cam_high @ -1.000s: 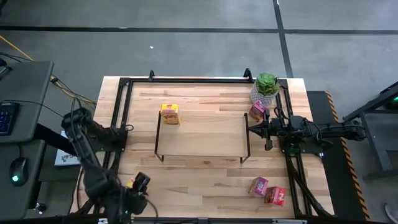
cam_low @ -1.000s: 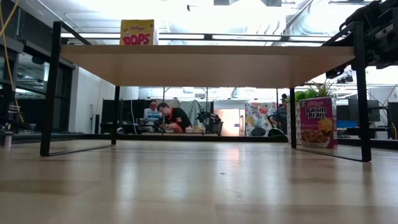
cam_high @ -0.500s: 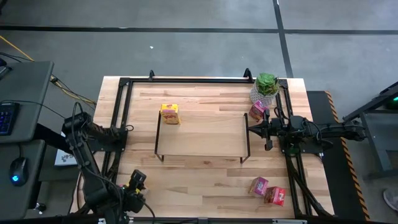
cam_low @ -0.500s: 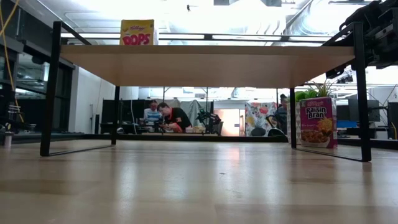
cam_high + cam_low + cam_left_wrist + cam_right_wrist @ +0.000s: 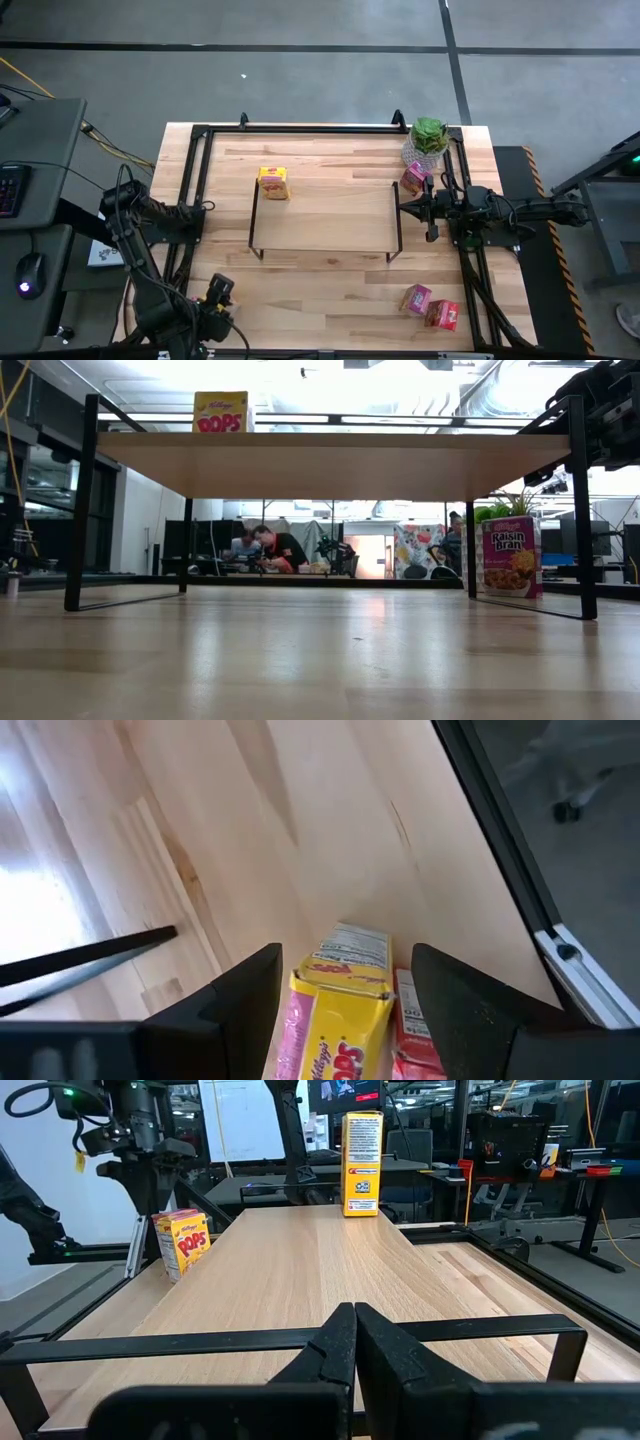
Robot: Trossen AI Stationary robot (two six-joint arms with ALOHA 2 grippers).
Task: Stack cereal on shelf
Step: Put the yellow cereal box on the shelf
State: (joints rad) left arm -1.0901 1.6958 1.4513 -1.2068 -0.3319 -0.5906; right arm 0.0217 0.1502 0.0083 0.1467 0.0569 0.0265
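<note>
The shelf [image 5: 322, 215] stands mid-table and bears one yellow cereal box [image 5: 273, 182] on its far left corner. At the table's near left corner, a yellow box [image 5: 345, 1010] stands between a pink box [image 5: 283, 1042] and a red box [image 5: 408, 1030]. My left gripper [image 5: 345, 995] hangs open just above them, pointing steeply down, one finger on each side of the yellow box, touching nothing. My right gripper [image 5: 405, 208] waits shut and level at the shelf's right end. Another pink box [image 5: 413, 178] stands on the table beside the plant.
A potted green plant [image 5: 428, 138] stands at the far right corner. A pink box [image 5: 417, 298] and a red box [image 5: 441, 314] lie near the front right. A black frame [image 5: 300, 128] rims the table. People sit in the room beyond [image 5: 270, 548].
My left gripper has sunk a little toward the three boxes at the near left corner and tipped more steeply downward. Its fingers stay as far apart as before. The boxes have not moved.
</note>
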